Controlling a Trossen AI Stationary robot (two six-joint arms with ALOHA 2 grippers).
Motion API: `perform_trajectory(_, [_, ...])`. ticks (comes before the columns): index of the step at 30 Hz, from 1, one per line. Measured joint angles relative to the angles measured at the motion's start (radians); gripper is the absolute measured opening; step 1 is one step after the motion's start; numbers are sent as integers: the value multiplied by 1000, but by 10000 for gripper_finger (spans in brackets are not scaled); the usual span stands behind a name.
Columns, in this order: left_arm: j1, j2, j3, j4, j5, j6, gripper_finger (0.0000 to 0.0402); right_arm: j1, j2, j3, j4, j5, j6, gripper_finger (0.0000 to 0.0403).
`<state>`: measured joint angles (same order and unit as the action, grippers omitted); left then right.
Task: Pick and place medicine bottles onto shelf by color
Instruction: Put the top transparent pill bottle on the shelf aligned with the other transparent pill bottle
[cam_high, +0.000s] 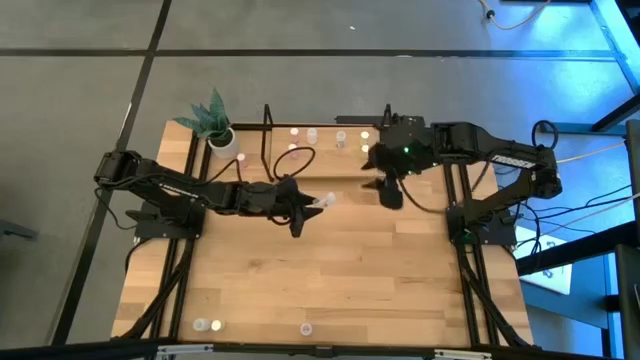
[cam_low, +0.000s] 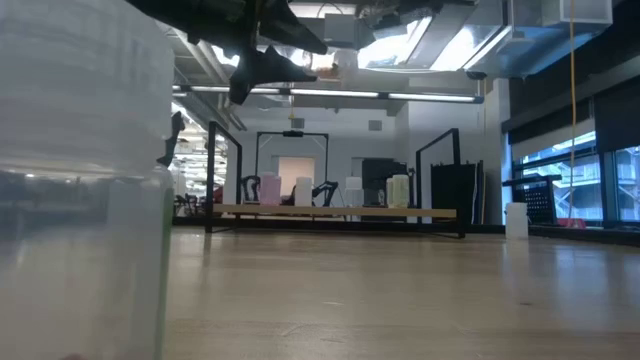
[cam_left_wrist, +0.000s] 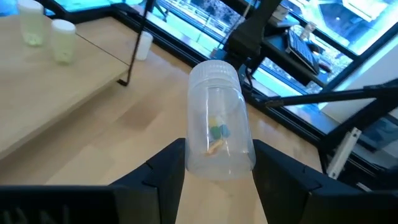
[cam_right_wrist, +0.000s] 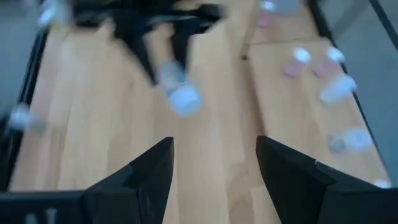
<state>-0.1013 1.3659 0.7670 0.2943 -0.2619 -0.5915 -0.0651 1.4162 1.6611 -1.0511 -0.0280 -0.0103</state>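
My left gripper (cam_high: 310, 204) is above the table's middle, shut on a clear medicine bottle (cam_left_wrist: 217, 118) with a white cap (cam_left_wrist: 214, 67). The bottle also shows in the high view (cam_high: 326, 200). My right gripper (cam_high: 389, 192) hangs open and empty to the bottle's right, in front of the shelf's right end. Its wrist view (cam_right_wrist: 214, 168) looks at the held bottle (cam_right_wrist: 177, 93). The shelf (cam_high: 325, 143) stands at the table's far middle and carries several bottles, among them pink (cam_low: 270, 189), white (cam_low: 303, 190) and yellow-green (cam_low: 398, 189) ones. My left gripper pinches the bottle's lower body near its base (cam_left_wrist: 221, 163) between its two fingers (cam_left_wrist: 169, 167), one on each side. The bottle sticks out ahead of the fingers with its cap pointing away, toward the table's right. It is lifted clear of the table.
A white pot with a green plant (cam_high: 216, 128) stands at the far left, with one bottle (cam_high: 241, 157) beside it. Three bottles stand at the near edge (cam_high: 208, 324) (cam_high: 306, 327). One stands close in front of the low camera (cam_low: 80, 190). Bare tabletop (cam_high: 330, 270) lies between.
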Motion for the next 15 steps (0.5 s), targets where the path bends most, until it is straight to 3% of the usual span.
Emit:
perform_trajectory(6, [0, 0, 0, 25, 66, 0, 168, 68, 34, 0, -1, -8, -269, 229])
perform_trajectory(15, [-1, 0, 0, 75, 101, 9, 168, 132, 158, 0, 27, 123, -390, 229])
